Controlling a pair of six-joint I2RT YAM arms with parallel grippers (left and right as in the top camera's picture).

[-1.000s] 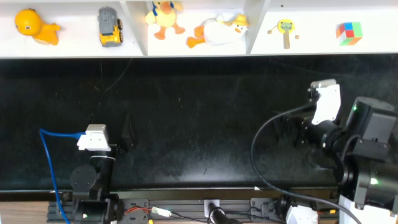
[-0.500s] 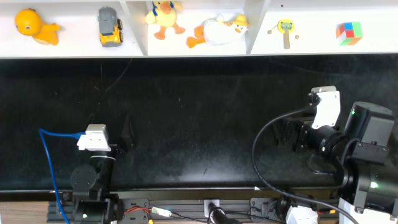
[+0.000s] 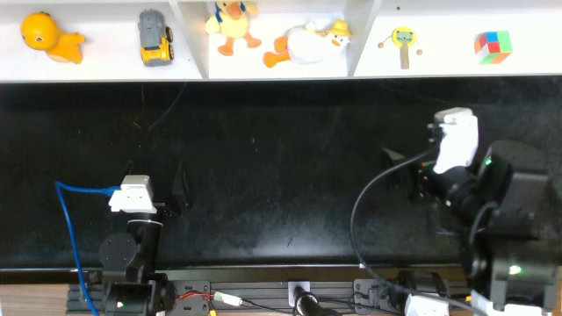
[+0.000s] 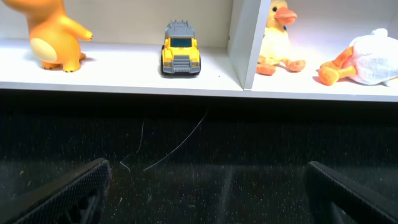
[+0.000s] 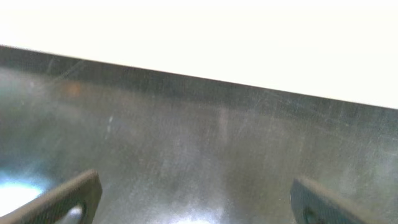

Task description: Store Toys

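Note:
Along the back, a white shelf (image 3: pixel 281 72) holds the toys: an orange dinosaur (image 3: pixel 48 35), a yellow truck (image 3: pixel 155 39), a yellow plush duck (image 3: pixel 232 25), a white plush duck (image 3: pixel 309 44), a small rattle-like toy (image 3: pixel 403 41) and a colour cube (image 3: pixel 493 46). My left gripper (image 3: pixel 180 191) sits low at the front left, open and empty (image 4: pixel 206 167). It faces the orange dinosaur (image 4: pixel 53 34), the truck (image 4: pixel 181 56) and both plush ducks (image 4: pixel 280 37). My right gripper (image 3: pixel 399 171) is at the right, open with nothing between its fingers (image 5: pixel 196 180).
A black mat (image 3: pixel 281 175) covers the table from the shelf to the front edge. A blue cable (image 3: pixel 68 219) loops beside the left arm's base. White dividers (image 4: pixel 245 43) split the shelf into compartments. A pale white band (image 5: pixel 199 37) lies beyond the right gripper.
The right arm's wrist has moved up the top view and a little left, toward the shelf. The left arm has stayed still.

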